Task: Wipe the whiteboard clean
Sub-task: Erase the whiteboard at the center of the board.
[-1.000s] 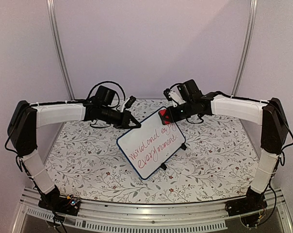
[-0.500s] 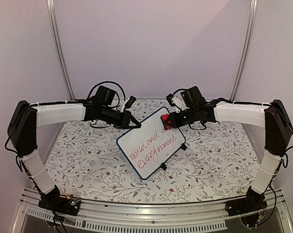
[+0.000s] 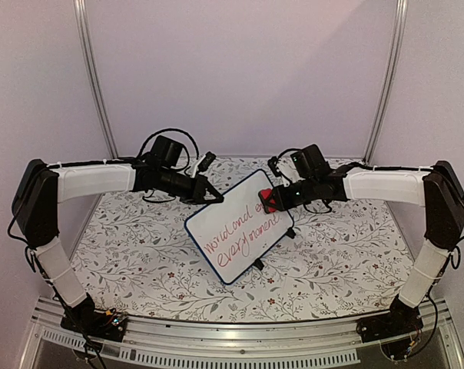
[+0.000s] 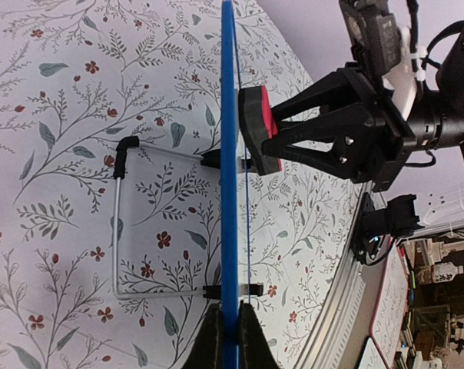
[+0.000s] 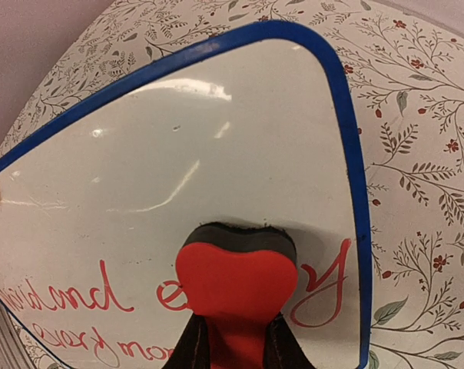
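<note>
The whiteboard (image 3: 240, 227) stands tilted on its wire stand in the middle of the table, blue-framed, with red handwriting across it. My left gripper (image 3: 214, 197) is shut on its upper left edge (image 4: 230, 231), seen edge-on in the left wrist view, jaws tight on the blue frame (image 4: 230, 338). My right gripper (image 3: 272, 200) is shut on a red eraser (image 5: 236, 284) with a black felt face. The felt presses against the whiteboard (image 5: 178, 154) over the top line of writing, hiding some letters. The eraser (image 4: 256, 129) also shows touching the board's face.
The table wears a floral cloth (image 3: 140, 254). The board's wire stand (image 4: 118, 231) with black feet rests on the cloth behind the board. A metal rail (image 3: 240, 350) runs along the near edge, and grey walls with upright poles (image 3: 94, 77) close the back.
My right arm has slid the eraser down and to the right along the board's top, onto the first line of writing. The left gripper and board have stayed put.
</note>
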`<control>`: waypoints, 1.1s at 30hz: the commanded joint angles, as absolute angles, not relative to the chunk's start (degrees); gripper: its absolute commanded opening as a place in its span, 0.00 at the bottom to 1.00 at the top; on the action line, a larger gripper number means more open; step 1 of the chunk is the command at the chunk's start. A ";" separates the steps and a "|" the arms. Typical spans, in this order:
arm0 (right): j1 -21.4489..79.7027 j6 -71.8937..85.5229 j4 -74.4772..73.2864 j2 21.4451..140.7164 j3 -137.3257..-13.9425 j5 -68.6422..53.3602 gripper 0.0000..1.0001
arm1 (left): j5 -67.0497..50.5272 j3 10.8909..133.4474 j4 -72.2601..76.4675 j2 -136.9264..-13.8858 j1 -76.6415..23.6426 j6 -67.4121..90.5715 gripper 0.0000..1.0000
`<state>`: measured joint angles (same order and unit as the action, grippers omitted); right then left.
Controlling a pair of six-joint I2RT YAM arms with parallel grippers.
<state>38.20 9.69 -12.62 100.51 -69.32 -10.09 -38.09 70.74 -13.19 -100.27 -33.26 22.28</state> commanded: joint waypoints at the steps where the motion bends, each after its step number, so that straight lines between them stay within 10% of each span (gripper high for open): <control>1: 38.06 10.50 -15.29 100.80 -68.83 -9.77 0.07 | -41.74 71.54 -13.81 -99.04 -34.54 19.26 0.00; 19: 38.06 8.65 -17.94 108.40 -84.97 -10.01 0.07 | -41.49 71.54 -13.82 -98.96 -34.68 19.30 0.00; 33: 42.54 11.06 -16.98 103.26 -73.69 -12.52 0.07 | -41.21 71.54 -13.80 -99.06 -34.63 19.50 0.00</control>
<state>39.38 10.09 -14.96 104.49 -78.41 -11.49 -37.67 70.74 -13.43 -100.25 -33.26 22.50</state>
